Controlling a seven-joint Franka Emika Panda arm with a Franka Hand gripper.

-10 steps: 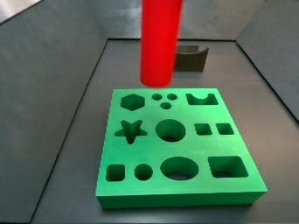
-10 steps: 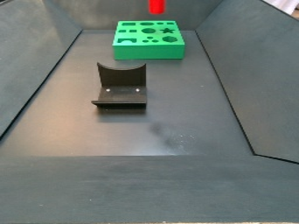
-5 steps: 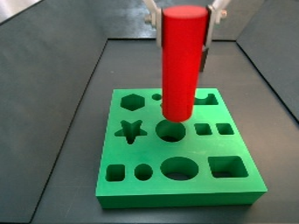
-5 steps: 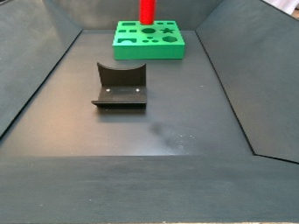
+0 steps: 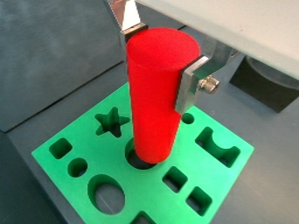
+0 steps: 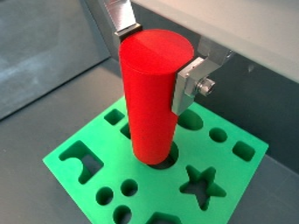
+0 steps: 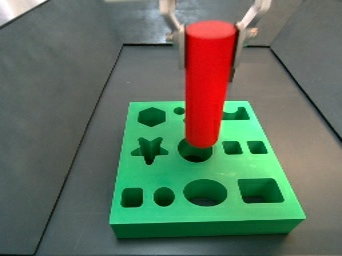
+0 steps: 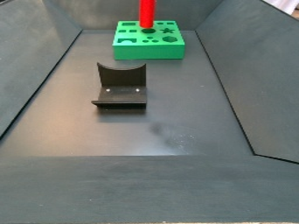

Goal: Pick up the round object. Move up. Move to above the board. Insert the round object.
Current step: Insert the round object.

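The round object (image 7: 203,85) is a tall red cylinder, held upright. My gripper (image 7: 210,35) is shut on its upper end, one silver finger (image 5: 193,83) on each side. It stands over the green board (image 7: 160,210). The peg's lower end is just above the board's middle round hole (image 7: 195,152). Both wrist views show the gripper (image 5: 160,57) (image 6: 156,57) clamping the round object (image 5: 156,114) (image 6: 152,105) above the board (image 5: 87,140) (image 6: 163,185). The far side view shows the round object (image 8: 147,13) above the board (image 8: 149,54).
A dark grey notched block (image 8: 119,85) stands on the dark floor, between the board and the near end of the bin; it also shows in a wrist view (image 5: 271,83). Sloped grey walls (image 8: 47,79) enclose the floor. Other cut-outs, such as the star (image 7: 150,150), surround the middle hole.
The gripper has come down with the red peg. Its lower end was well above the board a second ago and is now just above the middle round hole.
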